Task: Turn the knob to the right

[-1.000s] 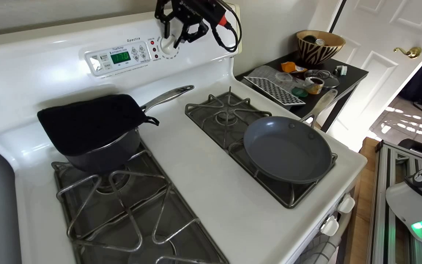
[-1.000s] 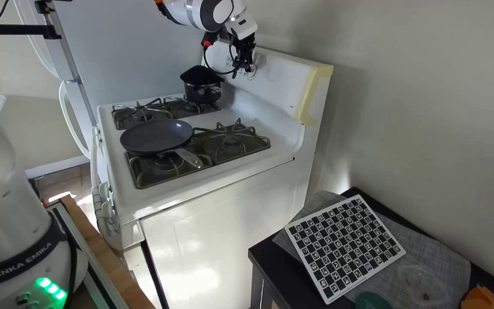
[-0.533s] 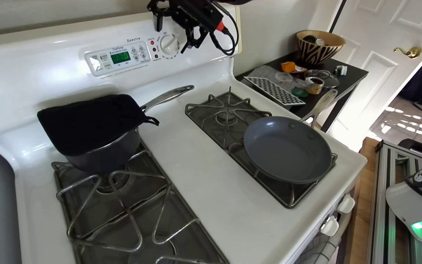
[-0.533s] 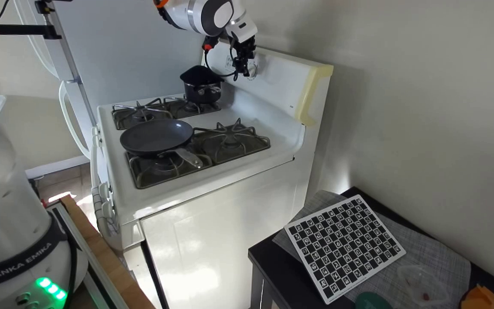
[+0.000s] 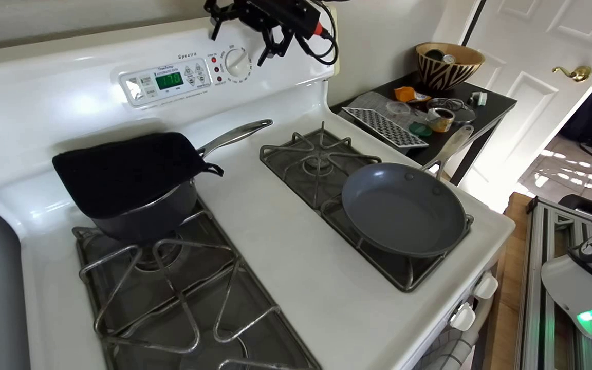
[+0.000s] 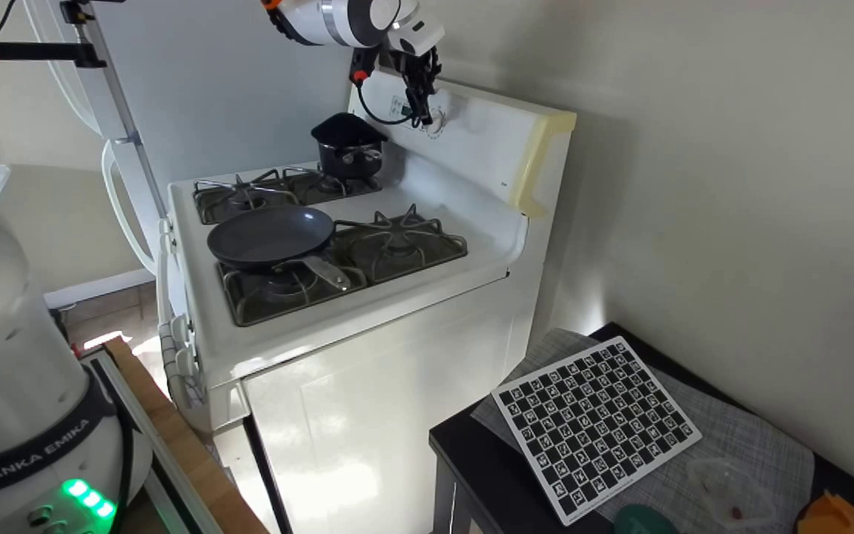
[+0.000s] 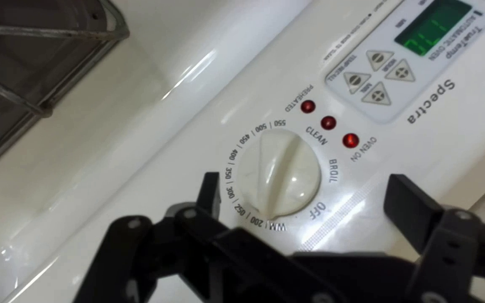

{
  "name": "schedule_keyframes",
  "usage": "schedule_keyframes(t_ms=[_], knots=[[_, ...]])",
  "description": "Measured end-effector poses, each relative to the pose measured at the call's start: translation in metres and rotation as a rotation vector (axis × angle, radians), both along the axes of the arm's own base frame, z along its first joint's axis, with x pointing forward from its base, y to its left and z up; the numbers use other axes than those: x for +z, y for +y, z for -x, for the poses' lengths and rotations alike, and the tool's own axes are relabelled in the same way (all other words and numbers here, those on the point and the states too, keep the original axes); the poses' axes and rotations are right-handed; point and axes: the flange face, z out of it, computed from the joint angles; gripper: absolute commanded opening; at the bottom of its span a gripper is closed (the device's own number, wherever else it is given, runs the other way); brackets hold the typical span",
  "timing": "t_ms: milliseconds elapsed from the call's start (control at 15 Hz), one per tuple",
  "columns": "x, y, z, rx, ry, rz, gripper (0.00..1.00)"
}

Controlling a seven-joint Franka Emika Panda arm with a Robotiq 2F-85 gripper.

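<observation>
Jaws stand wide apart, gripping nothing, above the rear edge of the surface (image 5: 291, 246), presumably spread to clear the knob (image 7: 279, 172), which points near the WM mark (image 7: 278, 227)

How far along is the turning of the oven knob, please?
Looks done: the knob points near the WM mark rather than the OFF mark, and the OVEN ON light glows.
In hand: nothing; the gripper is open and not touching the knob.
Left: probably only backing away, unless a further turn is wanted; no target setting shows.
</observation>
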Motion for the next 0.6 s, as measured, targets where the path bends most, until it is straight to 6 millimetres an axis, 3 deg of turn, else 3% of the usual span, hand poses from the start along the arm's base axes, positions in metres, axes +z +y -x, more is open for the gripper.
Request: schedule_keyframes(t_ms=[600], knots=[[0.033, 0.012, 0.013, 0.278, 0.154, 0.232, 1.00]])
